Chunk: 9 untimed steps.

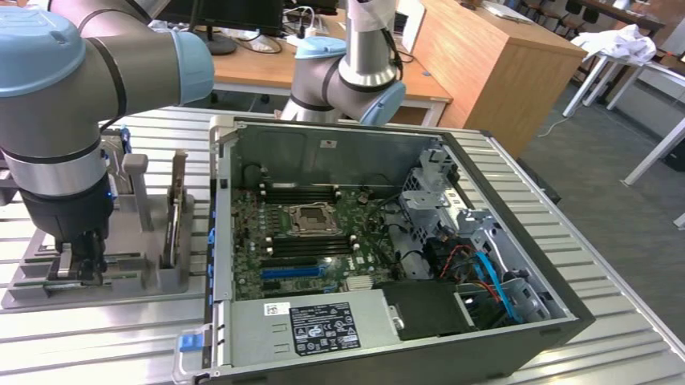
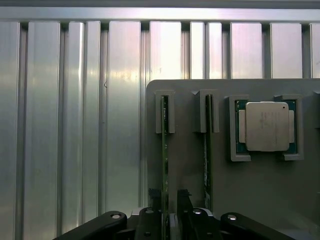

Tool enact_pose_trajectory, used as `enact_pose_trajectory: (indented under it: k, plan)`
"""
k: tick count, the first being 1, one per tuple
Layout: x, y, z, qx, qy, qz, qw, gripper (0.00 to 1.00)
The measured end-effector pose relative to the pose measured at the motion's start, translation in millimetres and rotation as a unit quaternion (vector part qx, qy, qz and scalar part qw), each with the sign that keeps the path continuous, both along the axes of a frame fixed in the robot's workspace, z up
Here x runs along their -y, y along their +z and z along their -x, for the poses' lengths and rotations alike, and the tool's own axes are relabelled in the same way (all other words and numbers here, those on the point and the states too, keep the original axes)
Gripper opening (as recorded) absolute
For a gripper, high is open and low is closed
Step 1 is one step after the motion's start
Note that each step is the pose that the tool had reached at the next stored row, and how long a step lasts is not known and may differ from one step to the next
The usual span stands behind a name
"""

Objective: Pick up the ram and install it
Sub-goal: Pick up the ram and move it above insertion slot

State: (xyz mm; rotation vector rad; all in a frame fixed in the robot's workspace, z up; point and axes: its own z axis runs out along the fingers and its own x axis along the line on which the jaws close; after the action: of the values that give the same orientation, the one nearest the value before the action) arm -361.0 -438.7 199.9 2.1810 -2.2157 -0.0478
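Note:
The ram (image 2: 164, 150) is a thin green stick standing on edge in a slot of the grey holder (image 2: 190, 170). A second ram stick (image 2: 207, 150) stands in the slot beside it. My gripper (image 2: 167, 197) is lowered over the middle of the first stick, one black finger (image 2: 152, 200) on each side of it, open with a small gap still showing. In the exterior view my gripper (image 1: 80, 258) reaches down into the grey holder (image 1: 128, 281) at the exterior view's left, beside the open computer case (image 1: 374, 241).
A square silver processor (image 2: 267, 126) lies in its own pocket of the holder. A larger upright card (image 1: 178, 204) stands between my gripper and the case. The motherboard (image 1: 310, 237) shows black memory slots (image 1: 305, 192) around the processor socket (image 1: 310, 216). The table is ribbed metal (image 2: 75, 125).

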Motion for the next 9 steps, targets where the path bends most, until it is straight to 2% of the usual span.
enact_pose_trajectory:
  k: [1, 2, 9]
  plan:
    - [0.0, 0.0, 0.0, 0.0000, 0.000, 0.0000, 1.0000, 0.28]
    - [0.0, 0.0, 0.0, 0.0000, 0.000, 0.0000, 1.0000, 0.21]
    - [0.0, 0.0, 0.0, 0.0000, 0.000, 0.0000, 1.0000, 0.21]
